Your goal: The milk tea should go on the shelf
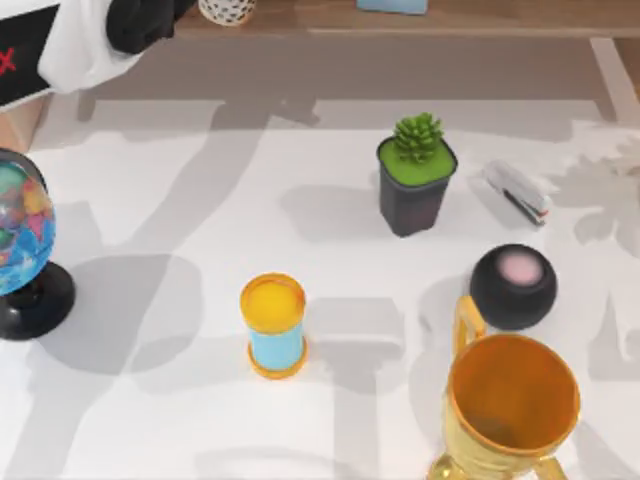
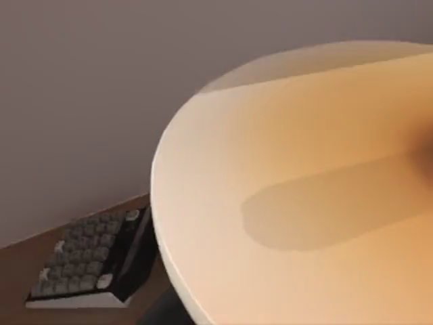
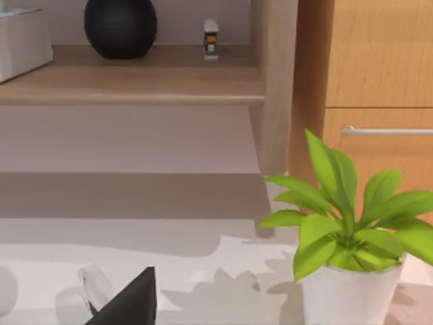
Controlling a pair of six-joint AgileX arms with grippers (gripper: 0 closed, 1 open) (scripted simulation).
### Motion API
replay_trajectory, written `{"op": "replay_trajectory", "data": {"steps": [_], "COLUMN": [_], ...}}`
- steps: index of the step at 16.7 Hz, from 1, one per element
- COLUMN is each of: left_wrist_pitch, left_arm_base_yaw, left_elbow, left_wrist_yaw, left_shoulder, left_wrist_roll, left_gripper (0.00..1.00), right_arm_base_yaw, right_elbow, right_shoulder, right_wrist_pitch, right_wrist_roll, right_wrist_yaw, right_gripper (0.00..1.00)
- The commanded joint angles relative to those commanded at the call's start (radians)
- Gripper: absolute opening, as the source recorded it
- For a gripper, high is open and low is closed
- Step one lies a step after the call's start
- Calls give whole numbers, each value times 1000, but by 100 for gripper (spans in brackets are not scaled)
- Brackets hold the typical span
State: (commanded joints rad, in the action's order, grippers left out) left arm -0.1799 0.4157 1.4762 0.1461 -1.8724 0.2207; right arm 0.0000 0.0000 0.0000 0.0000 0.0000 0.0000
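Note:
The milk tea (image 2: 304, 203) looms very close in the left wrist view as a broad tan-orange surface with a cream rim. From above, its white base with dark speckles (image 1: 228, 10) is held in front of the light brown wooden shelf (image 1: 450, 20) along the far edge. My left gripper (image 1: 150, 22), black on a white arm, is right beside the cup at the far left. A dark part of my parked right gripper (image 3: 128, 305) pokes into the right wrist view, which faces the shelf board (image 3: 135, 84).
On the white table stand a globe (image 1: 20, 230), a yellow-and-blue cylinder (image 1: 273, 325), a black-potted plant (image 1: 415, 180), a stapler (image 1: 518, 192), a black round speaker (image 1: 513, 285) and a gold trophy (image 1: 512, 405). A dark keypad (image 2: 91, 261) lies near the cup.

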Motion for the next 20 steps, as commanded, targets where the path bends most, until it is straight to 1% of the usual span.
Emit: {"op": "replay_trajectory", "data": {"steps": [3,6,8,12,20], "left_wrist_pitch": [-24,-42,-47,-47,-47], "left_arm_base_yaw": [-59,-95,-103,-104,-104], "left_elbow": [30,72,93,94,94], "left_wrist_yaw": [59,107,123,123,123], "left_shoulder": [-51,-95,-113,-113,-113], "left_wrist_roll": [-120,-234,-266,-267,-267], "left_gripper": [0,0,0,0,60], "right_arm_base_yaw": [0,0,0,0,0], "right_elbow": [0,0,0,0,0], "right_shoulder": [0,0,0,0,0], "right_wrist_pitch": [0,0,0,0,0], "right_wrist_roll": [0,0,0,0,0], "right_wrist_yaw": [0,0,0,0,0], "right_gripper": [100,100,100,100,100]}}
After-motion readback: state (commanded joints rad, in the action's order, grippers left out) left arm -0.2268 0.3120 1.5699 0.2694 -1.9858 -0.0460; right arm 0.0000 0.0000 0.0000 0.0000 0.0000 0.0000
